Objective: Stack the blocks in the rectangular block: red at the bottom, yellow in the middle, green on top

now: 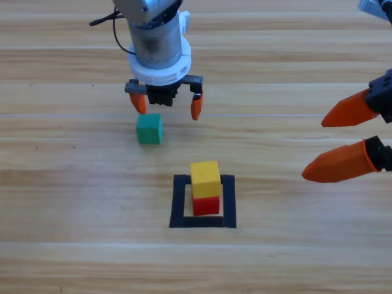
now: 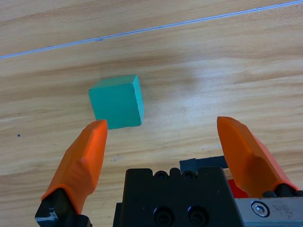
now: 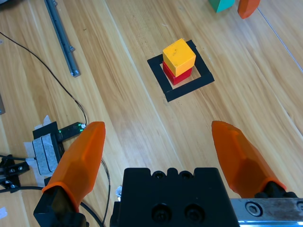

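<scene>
Green cube (image 1: pixel 149 128) awaits pickup; the last stacking step is in hand.
On the worktop (image 1: pixel 73 202), yellow (image 1: pixel 205 178) sits on red (image 1: pixel 206 204) inside the tape outline (image 1: pixel 178 203). The left gripper (image 1: pixel 169 105), jaws spread and empty, is held just behind the green cube, which lies off toward its left jaw; a lateral shift and descent are judged necessary. The right gripper (image 1: pixel 343 141) waits at the right edge, jaws parted.

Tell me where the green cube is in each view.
High view: green cube left of centre, below the left gripper.
Left wrist view: upper left of centre.
Right wrist view: cut by the top edge.
Shared landmark: an orange left finger beside it.
</scene>
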`<state>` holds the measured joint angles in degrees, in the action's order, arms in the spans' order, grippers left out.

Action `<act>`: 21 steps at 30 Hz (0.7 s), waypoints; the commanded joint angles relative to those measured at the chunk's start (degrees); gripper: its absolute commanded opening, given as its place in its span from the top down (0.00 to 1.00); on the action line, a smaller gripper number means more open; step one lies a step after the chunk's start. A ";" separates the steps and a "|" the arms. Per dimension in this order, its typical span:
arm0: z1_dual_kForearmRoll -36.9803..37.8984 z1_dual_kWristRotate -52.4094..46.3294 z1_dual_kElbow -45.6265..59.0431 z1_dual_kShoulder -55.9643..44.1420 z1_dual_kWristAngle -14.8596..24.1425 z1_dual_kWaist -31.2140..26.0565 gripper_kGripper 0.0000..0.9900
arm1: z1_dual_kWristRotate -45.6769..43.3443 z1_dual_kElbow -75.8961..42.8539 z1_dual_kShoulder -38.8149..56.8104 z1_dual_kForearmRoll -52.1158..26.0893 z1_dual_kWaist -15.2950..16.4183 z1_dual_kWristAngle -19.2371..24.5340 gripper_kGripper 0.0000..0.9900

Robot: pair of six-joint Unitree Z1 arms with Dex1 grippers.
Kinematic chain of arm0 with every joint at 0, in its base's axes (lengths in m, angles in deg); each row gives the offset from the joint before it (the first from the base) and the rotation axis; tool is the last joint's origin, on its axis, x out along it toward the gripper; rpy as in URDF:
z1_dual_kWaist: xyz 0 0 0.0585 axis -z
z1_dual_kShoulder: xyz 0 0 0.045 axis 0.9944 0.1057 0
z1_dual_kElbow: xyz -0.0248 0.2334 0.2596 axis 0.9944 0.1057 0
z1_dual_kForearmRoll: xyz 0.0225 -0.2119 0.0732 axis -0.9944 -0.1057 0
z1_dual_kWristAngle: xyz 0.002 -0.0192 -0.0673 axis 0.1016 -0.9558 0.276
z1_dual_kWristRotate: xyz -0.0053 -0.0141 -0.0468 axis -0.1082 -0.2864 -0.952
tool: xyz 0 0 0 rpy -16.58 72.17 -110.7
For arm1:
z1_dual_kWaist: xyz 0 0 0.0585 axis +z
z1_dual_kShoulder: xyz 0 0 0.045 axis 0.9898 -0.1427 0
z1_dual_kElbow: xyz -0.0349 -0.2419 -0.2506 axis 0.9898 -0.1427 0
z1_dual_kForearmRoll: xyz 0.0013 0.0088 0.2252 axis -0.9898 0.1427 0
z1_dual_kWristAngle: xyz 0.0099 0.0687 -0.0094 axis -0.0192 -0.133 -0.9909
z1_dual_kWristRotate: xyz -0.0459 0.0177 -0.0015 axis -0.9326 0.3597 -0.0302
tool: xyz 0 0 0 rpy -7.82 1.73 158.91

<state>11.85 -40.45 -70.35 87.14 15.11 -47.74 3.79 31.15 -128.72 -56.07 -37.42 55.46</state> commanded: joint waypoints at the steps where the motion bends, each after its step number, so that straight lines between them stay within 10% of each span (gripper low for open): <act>1: -0.72 -0.69 1.76 1.22 0.73 -1.12 0.00 | -1.09 -1.20 2.76 0.85 -1.30 -0.87 0.00; 21: -1.25 -1.22 1.50 4.55 -0.85 -5.52 0.01 | -1.71 -1.46 2.94 0.85 -1.30 -0.34 0.00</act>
<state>11.05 -41.21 -70.02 87.69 14.79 -52.25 2.40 31.13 -128.72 -56.07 -37.42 55.46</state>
